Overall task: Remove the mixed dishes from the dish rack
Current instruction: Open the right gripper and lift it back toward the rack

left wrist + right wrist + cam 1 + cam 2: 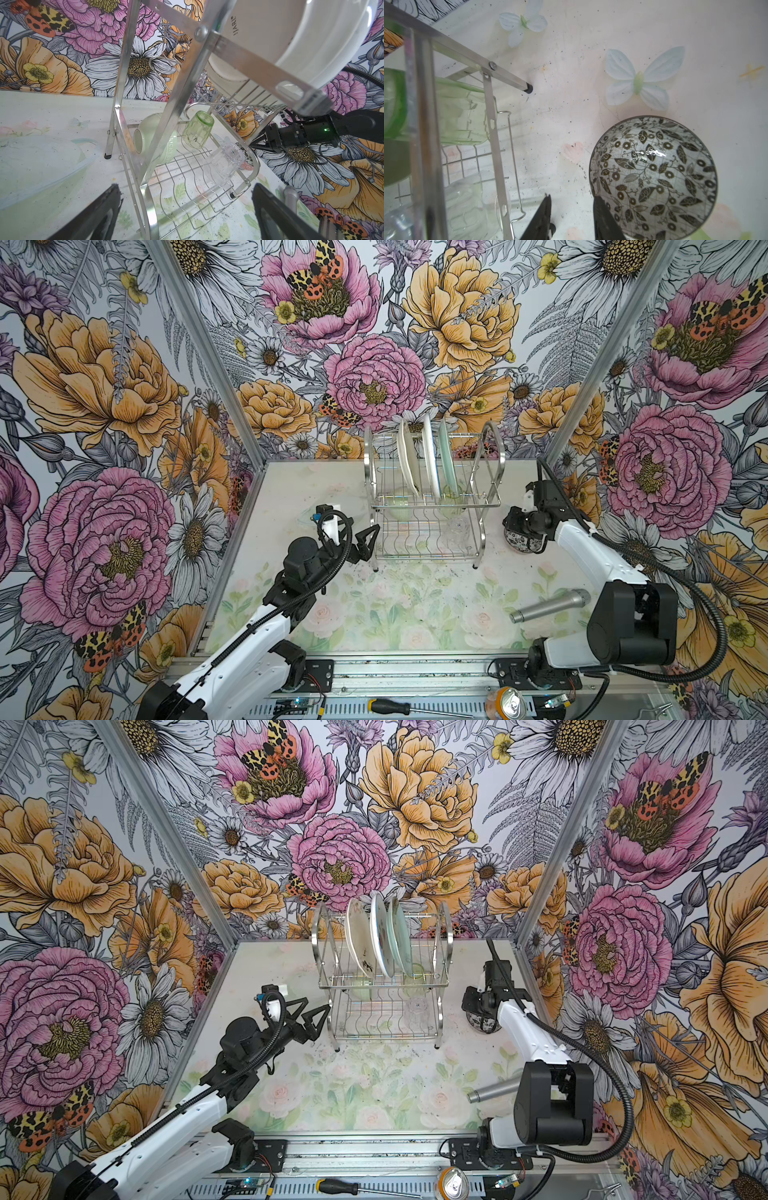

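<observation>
The left claw [372,542] stands wide open and empty just beside the left end of the dish rack [175,99], facing into its lower level. The pale green bowl [153,139] lies on its side there, straight ahead at the end nearest that claw, so the left arm is the closer one. A slanted bar of the rack's frame crosses in front of the bowl, so the reach probably has to pass beside it. The right claw [572,197] hangs partly open at the rim of the patterned bowl [654,176], which sits upright on the desk [560,104], and it grips nothing.
</observation>
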`<state>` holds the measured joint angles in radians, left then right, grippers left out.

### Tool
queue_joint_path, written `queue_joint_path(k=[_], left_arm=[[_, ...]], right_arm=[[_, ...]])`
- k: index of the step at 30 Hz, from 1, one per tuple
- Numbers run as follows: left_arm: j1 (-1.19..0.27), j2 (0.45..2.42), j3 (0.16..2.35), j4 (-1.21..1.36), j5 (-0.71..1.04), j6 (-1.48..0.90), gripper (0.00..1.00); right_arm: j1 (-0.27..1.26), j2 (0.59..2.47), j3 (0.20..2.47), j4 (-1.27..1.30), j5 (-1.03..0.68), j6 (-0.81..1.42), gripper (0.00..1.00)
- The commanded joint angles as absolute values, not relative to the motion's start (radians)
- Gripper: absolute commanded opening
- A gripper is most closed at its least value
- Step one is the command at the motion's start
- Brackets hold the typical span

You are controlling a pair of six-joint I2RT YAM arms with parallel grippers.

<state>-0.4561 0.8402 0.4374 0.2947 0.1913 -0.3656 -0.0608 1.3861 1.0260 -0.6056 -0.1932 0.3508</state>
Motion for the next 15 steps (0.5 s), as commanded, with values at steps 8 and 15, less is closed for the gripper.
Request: queue_joint_path(k=[8,15], left_arm=[[-0.462,0.805,0.431,0.279,0.178,-0.353,0.99],[-0.469,0.801,0.434,0.279,0.191,-0.367,0.99]], right_arm=[[-0.07,1.097,0.834,-0.512,-0.268,0.334,0.52],[-0.045,0.903,0.734,-0.465,-0.366,0.331,0.67]])
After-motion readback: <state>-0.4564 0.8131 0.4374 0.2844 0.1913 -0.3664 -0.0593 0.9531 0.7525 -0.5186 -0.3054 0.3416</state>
